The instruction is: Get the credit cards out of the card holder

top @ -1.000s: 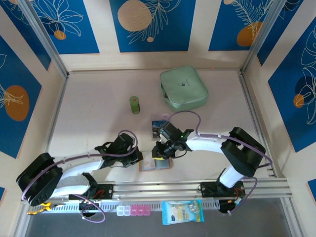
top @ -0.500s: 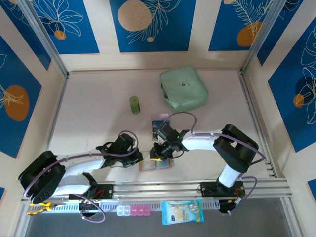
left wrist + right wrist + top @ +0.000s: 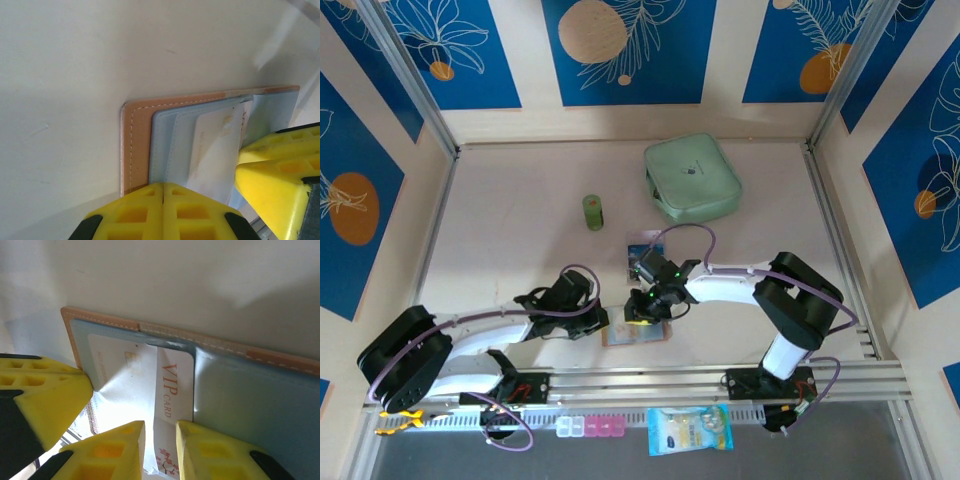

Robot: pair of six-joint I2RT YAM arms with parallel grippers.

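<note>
Card holder lies open and flat on the worktop at the near edge, between my two arms, grey slots facing up.

Left claw is fully closed with nothing in it. Its tips press down on the holder's left end. I read that as pinning the holder so it doesn't slide when a card is dragged.

Right claw is open only a narrow slit and sits at the mouth of the slot. The pale VIP card is partly out of its slot, and its free end shows in the gap between the jaws. The card faces the wrist camera flat, so I can't tell if it's really pinched or just straddled. A slit that narrow suits a thin card, less chance of snagging the slot fabric.

A small blue-printed card lies on the worktop just behind the right arm, apart from the holder. It's probably one that's already out.

My call is mid-extraction. Next I want a firm nip on the VIP card and a pull straight along the slot. Risk is that the holder lifts or folds if the left claw's pressure slips.
</note>
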